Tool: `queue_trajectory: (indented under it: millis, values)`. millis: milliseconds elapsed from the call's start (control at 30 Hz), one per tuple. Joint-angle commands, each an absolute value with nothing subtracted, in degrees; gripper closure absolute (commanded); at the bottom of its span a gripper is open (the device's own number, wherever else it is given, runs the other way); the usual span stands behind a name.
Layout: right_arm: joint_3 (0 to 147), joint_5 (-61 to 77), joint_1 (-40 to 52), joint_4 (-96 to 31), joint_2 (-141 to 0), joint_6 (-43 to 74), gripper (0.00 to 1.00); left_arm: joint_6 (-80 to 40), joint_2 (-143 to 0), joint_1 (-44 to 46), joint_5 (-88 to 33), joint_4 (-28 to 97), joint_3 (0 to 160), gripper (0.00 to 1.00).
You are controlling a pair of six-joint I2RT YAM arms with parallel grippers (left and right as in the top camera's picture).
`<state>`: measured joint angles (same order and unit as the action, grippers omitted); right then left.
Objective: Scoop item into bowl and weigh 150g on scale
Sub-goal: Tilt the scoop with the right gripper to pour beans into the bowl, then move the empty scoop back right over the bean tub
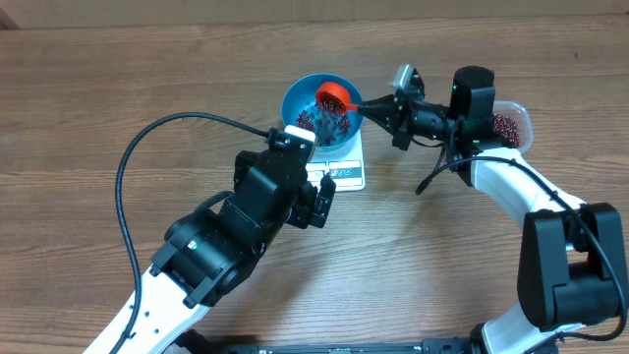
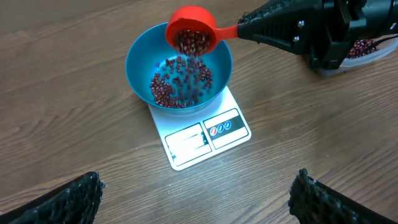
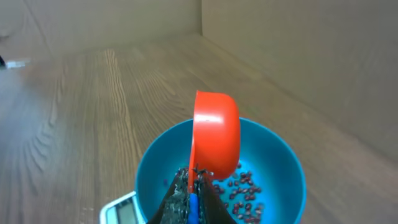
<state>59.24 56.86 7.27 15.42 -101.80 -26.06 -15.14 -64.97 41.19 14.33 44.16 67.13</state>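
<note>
The blue bowl (image 1: pixel 322 110) (image 2: pixel 179 68) (image 3: pixel 280 168) stands on the white scale (image 1: pixel 346 173) (image 2: pixel 205 137) (image 3: pixel 121 211). Dark red beans (image 2: pixel 180 87) (image 3: pixel 245 193) lie in its bottom. My right gripper (image 1: pixel 385 104) (image 3: pixel 194 186) is shut on the handle of a red scoop (image 1: pixel 336 96) (image 2: pixel 191 32) (image 3: pixel 216 140). The scoop is tipped on its side over the bowl, and beans are falling out of it. My left gripper (image 1: pixel 324 202) (image 2: pixel 196 199) hangs open over bare table in front of the scale, holding nothing.
A clear plastic tub with more beans (image 1: pixel 508 126) (image 2: pixel 367 48) sits to the right, behind my right arm. A black cable (image 1: pixel 147 143) loops over the table at the left. A cardboard wall (image 3: pixel 298 56) runs behind the bowl.
</note>
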Motion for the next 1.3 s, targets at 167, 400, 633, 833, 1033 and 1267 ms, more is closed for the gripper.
queue_trajectory:
  millis: [167,400,633,833,1033,1267]
  values:
    - [59.42,62.39,7.40,15.79,-102.04,-40.38,0.96,-16.32,-65.36,40.80,14.31,43.97,67.99,0.01]
    - [59.44,67.00,7.40,16.29,-102.04,-49.28,0.96,-16.32,-65.36,40.80,14.31,43.97,67.99,0.01]
    - [59.44,67.00,7.40,16.14,-102.02,-49.56,0.96,-16.32,-65.36,40.80,14.31,43.97,67.99,0.01]
    - [59.44,66.96,7.27,16.64,-101.75,-47.00,0.96,-16.32,-65.36,40.80,14.31,43.97,67.99,0.01]
    - [59.46,66.48,4.84,21.87,-98.91,-30.63,0.96,-16.32,-65.36,40.80,14.31,43.97,67.99,0.01]
    - [59.46,65.65,-1.58,21.37,-92.27,-17.96,0.96,-16.32,-65.36,40.80,14.31,43.97,67.99,0.01]
